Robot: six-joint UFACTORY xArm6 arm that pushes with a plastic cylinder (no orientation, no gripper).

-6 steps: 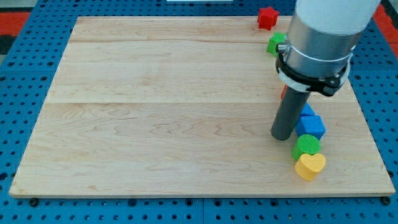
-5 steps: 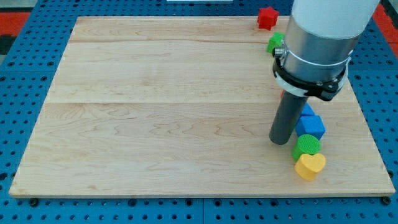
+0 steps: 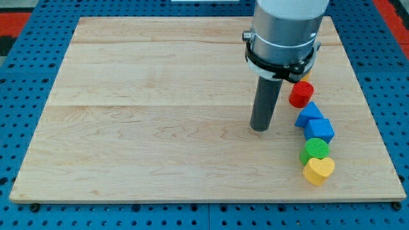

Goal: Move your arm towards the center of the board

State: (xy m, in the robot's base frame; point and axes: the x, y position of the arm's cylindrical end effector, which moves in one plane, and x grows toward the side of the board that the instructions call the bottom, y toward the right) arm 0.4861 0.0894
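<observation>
Tip (image 3: 259, 128) of my rod, with no pincer, rests on the desk (image 3: 160, 115) right of centre, left of the red cylinder (image 3: 301, 94) and blue blocks (image 3: 314, 124).

Bright, even light from overhead leaves only faint, soft shadows under the rod's tip (image 3: 259, 128) and the blocks (image 3: 318, 130), with no glare on the pale board (image 3: 160, 115), and the picture is sharp with slight softness overall.
</observation>
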